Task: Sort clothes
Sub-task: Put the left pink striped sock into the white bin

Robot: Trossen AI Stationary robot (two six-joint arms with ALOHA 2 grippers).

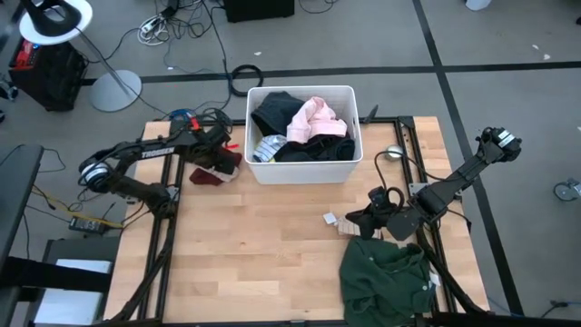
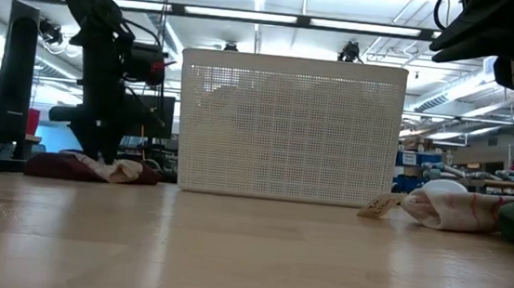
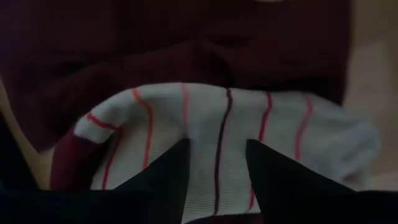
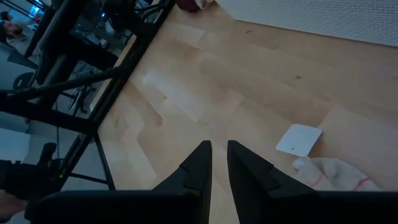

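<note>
A white sock with red stripes (image 3: 280, 124) lies on a maroon piece (image 3: 124, 50) left of the white bin (image 1: 304, 173). My left gripper (image 3: 217, 155) points down at this pile (image 1: 213, 174) and is open, one fingertip on either side of a dark stripe on the sock. My right gripper (image 1: 360, 218) hangs above the table at the right, shut but for a narrow slit, with nothing in it. Below it lie another pale sock (image 4: 336, 171) and a dark green top (image 1: 386, 277). Black (image 1: 272, 113), pink (image 1: 313, 118) and striped (image 1: 268, 148) clothes fill the bin. My left gripper comes down from above on the striped sock's middle (image 3: 211, 130). Whether its fingertips (image 3: 177, 165) touch the cloth, I cannot tell. The sock lies flat on the maroon piece.
A small white card (image 4: 300, 139) lies on the wood beside the pale sock. Bare wood stretches across the table's middle and near side. Black frame rails run along the table's left and right edges (image 1: 163, 245).
</note>
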